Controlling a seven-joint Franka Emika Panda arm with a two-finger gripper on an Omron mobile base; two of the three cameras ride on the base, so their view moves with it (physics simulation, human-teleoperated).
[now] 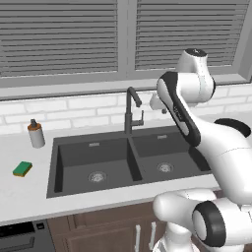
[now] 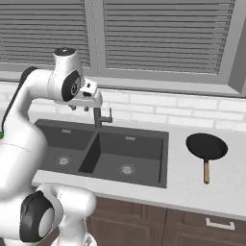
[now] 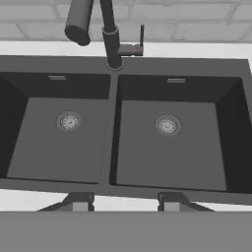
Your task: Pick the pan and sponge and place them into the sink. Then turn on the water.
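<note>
The pan (image 2: 207, 146) lies on the counter well to the gripper's (image 3: 123, 201) right, its handle pointing toward the counter's front edge. The sponge (image 1: 22, 169) lies flat, far to the gripper's left. The gripper hangs above the sink (image 3: 113, 162), jaws partly apart, holding nothing.

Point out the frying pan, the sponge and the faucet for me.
pan (image 2: 206, 146), right base view, middle of its black dish.
sponge (image 1: 22, 169), left base view, its green top.
faucet (image 1: 129, 115), left base view, its upright stem.
</note>
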